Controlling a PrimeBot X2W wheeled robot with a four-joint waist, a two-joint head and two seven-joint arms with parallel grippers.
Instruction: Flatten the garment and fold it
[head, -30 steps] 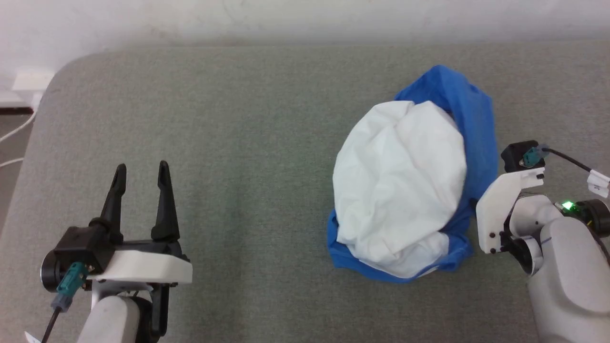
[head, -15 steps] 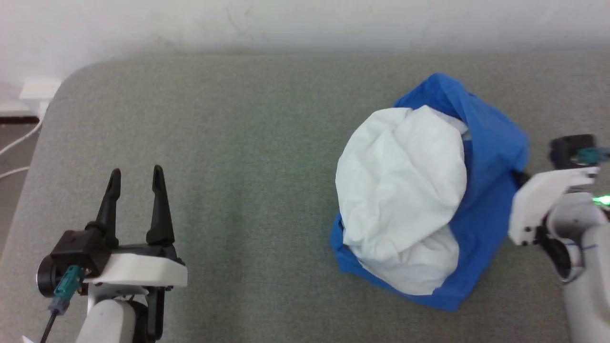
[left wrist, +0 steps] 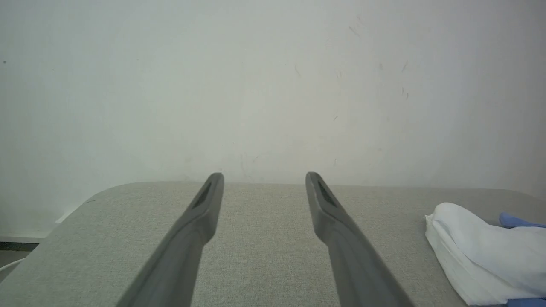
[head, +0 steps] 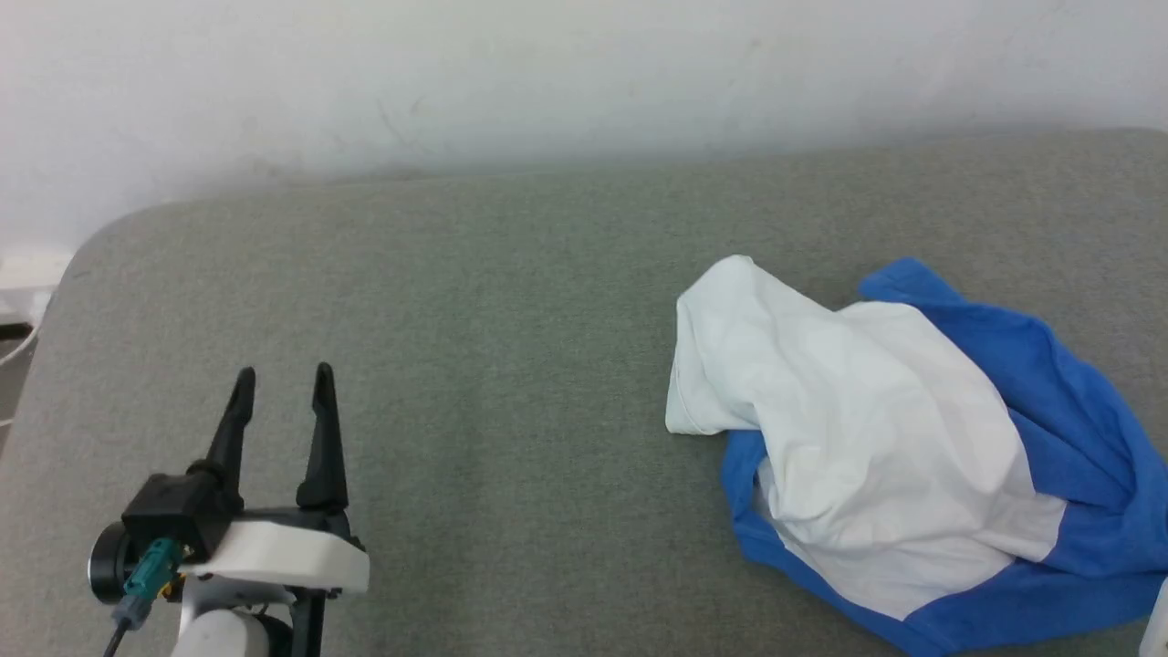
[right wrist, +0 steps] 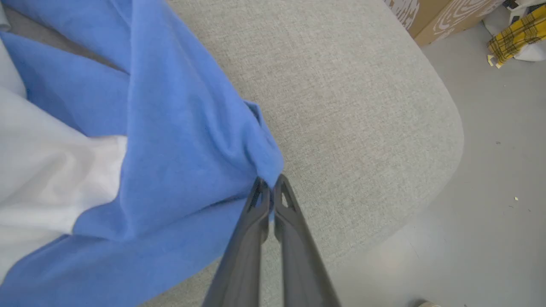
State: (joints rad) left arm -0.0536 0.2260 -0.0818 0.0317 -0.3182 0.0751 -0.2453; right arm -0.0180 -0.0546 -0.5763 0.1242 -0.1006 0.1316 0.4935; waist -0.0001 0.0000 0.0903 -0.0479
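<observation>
Now right gripper [right wrist: 268, 182] pinches blue edge of white-and-blue cotton shirt [head: 876, 438]; earlier ball is stretched out on grey fabric pad [head: 456, 365]; left gripper [head: 284, 374] spread.

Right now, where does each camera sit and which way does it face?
Head view: from the head, down at the garment on the grey cushion; left gripper open, lower left.
Left wrist view: on the left wrist, facing the wall along its own fingers.
Right wrist view: on the right wrist, facing down; right gripper shut on the garment.
Shared: all show garment and grey cushion.
</observation>
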